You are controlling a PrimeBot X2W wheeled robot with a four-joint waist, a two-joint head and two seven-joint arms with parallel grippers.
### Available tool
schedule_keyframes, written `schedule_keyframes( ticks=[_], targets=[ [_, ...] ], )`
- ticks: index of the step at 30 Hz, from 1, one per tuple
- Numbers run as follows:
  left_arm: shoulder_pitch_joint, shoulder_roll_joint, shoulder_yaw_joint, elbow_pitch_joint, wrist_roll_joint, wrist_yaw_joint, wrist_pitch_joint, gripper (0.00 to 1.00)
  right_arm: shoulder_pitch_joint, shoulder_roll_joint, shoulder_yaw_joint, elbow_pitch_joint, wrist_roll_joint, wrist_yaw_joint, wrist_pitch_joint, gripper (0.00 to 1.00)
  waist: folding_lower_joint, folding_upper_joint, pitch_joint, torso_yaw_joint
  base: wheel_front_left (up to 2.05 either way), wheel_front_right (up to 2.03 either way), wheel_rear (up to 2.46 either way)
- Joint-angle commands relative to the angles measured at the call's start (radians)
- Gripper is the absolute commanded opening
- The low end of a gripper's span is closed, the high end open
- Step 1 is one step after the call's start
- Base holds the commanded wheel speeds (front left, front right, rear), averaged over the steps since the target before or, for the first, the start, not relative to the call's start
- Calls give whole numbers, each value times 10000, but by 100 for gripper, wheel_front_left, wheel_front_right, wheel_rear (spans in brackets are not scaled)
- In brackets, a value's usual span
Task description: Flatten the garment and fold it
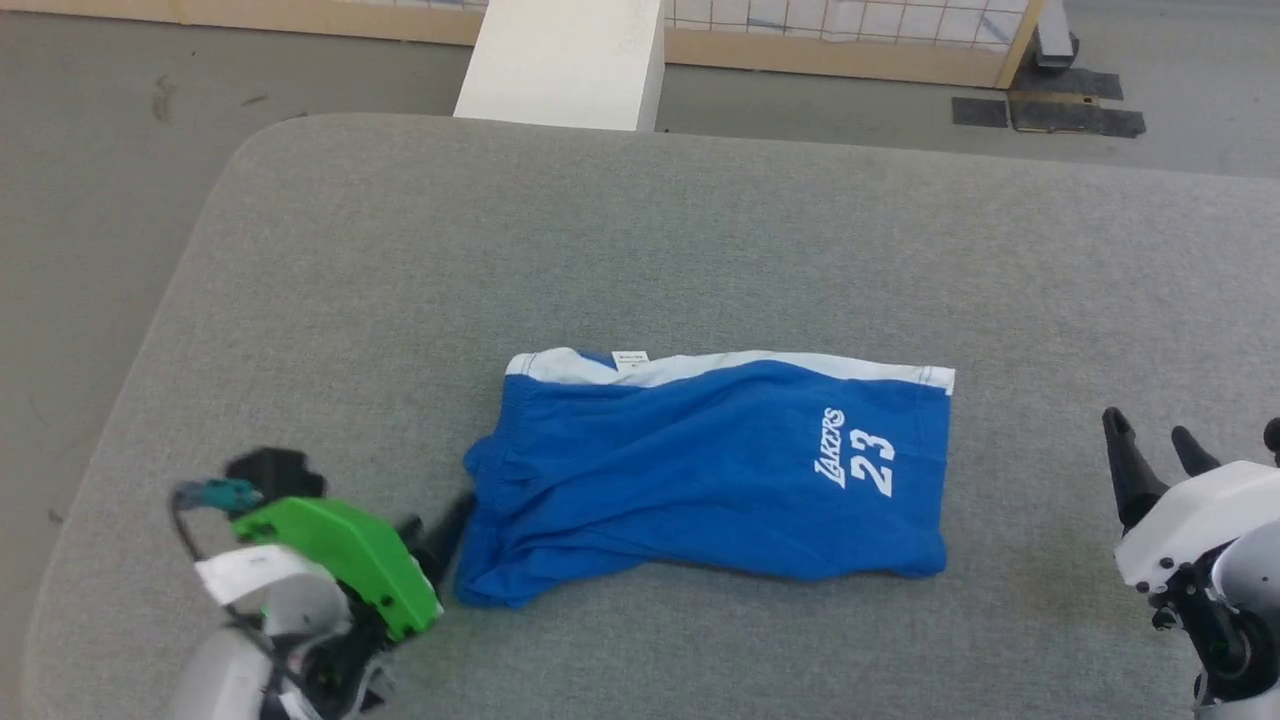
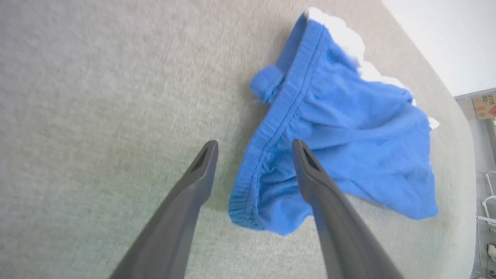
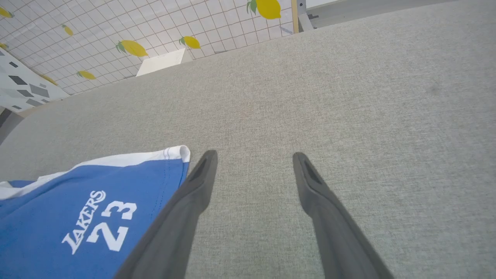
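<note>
Garment (image 1: 700, 470): soft blue cloth, matt, rumpled at the waistband; white cloth side stripe; flat white print.
Table top (image 1: 400, 250): grey woven cloth under the garment, matt, slightly coarse.
Left gripper (image 2: 254, 142): fingers (image 2: 182, 221) at the garment's waistband, dark grey, plastic-looking, matt, smooth.
Green cover (image 1: 340, 560): hard plastic just beside the garment's waistband end, smooth, faint sheen.
Right gripper (image 3: 254, 154): fingers (image 3: 329, 221) past the garment's hem, the same matt dark finish; wrist shell (image 1: 1190, 520) smooth white plastic.
White block (image 1: 565, 60): beyond the garment, smooth, matt.
Wall (image 3: 155, 23): behind the garment, smooth grid-patterned surface with lemon print.
</note>
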Motion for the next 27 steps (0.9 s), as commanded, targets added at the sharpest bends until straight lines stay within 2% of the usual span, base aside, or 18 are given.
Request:
schedule_keyframes(
  ticks=[1, 5, 6, 9, 12, 17, 21, 27],
  targets=[
    [-204, 108, 217, -256, 73, -167, -400, 100, -69, 3, 48, 36, -46, -13, -15, 100, 0, -1, -42, -83, 0, 0, 0],
    [-568, 571, 401, -885, 1030, -911, -2131, 100, -7, 3, 192, 72, -45, -13, -27, 100, 0, -1, -50, -229, 0, 0, 0],
    [-720, 725, 235, -782, 1589, -1493, -3159, 100, 28, 3, 252, 78, -23, -13, -27, 100, 0, -1, -25, -321, 0, 0, 0],
    [-884, 753, -70, -369, 1913, -1874, -3612, 100, 34, 3, 241, 52, -33, -13, -5, 100, 0, -1, 21, -395, 0, 0, 0],
    [-1326, 768, -432, 165, 2049, -2079, -3438, 100, 20, 3, 219, -29, -76, -13, 40, 100, 0, -1, 130, -468, 0, 0, 0],
    [-2979, 808, -1278, 1207, 2314, -2381, -2397, 100, -41, 3, 215, -218, -120, -13, 147, 100, 0, -1, 502, -634, 0, 0, 0],
    [-4373, 910, -1990, 2367, 2410, -2481, -611, 100, -110, 3, 289, -342, -113, -13, 200, 100, 0, -1, 877, -849, 0, 0, 0],
    [-5812, 1094, -2437, 3597, 2675, -1741, 2047, 100, -213, 3, 332, -454, -105, -13, 190, 100, 0, -1, 1371, -1192, 0, 0, 0]
  ],
)
